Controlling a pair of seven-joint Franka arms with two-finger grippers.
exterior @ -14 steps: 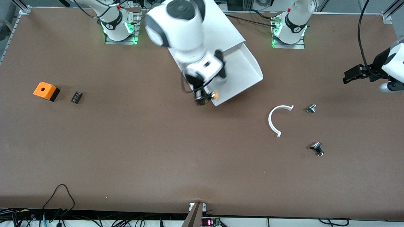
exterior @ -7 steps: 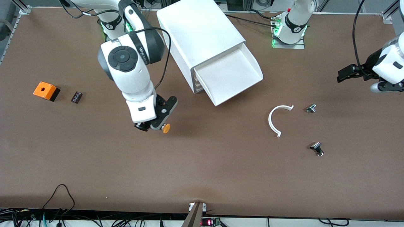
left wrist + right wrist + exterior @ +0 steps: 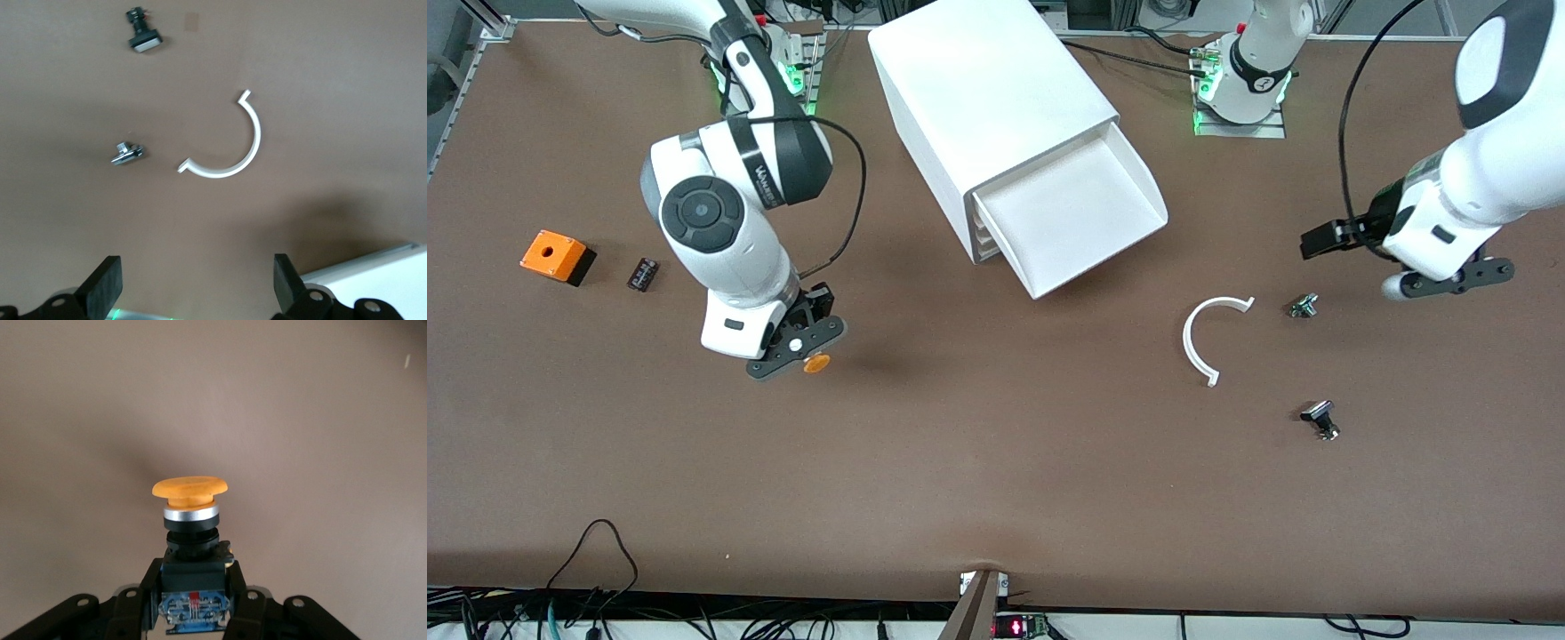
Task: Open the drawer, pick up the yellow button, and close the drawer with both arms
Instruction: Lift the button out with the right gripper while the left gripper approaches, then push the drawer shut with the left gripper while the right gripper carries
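The drawer (image 3: 1076, 213), uppermost in the white cabinet (image 3: 987, 89), stands pulled out, and its tray shows only white inside. My right gripper (image 3: 796, 348) is shut on the button (image 3: 815, 363) and holds it above bare table between the cabinet and the orange box. In the right wrist view the fingers (image 3: 137, 603) clamp the dark body, with the orange cap (image 3: 191, 490) pointing away from the right gripper (image 3: 195, 587). My left gripper (image 3: 1449, 281) is open and empty, up over the table at the left arm's end beside a small metal part. It also shows in its own wrist view (image 3: 197, 287).
An orange box with a hole (image 3: 556, 256) and a small black part (image 3: 643, 274) lie at the right arm's end. A white arc (image 3: 1200, 342), a metal part (image 3: 1304, 306) and a black-and-metal part (image 3: 1320, 420) lie toward the left arm's end. The drawer's corner (image 3: 380, 273) shows in the left wrist view.
My right gripper has carried the button from the drawer's front edge out over the table toward the right arm's end. My left arm has swung in from the table's end toward the small parts.
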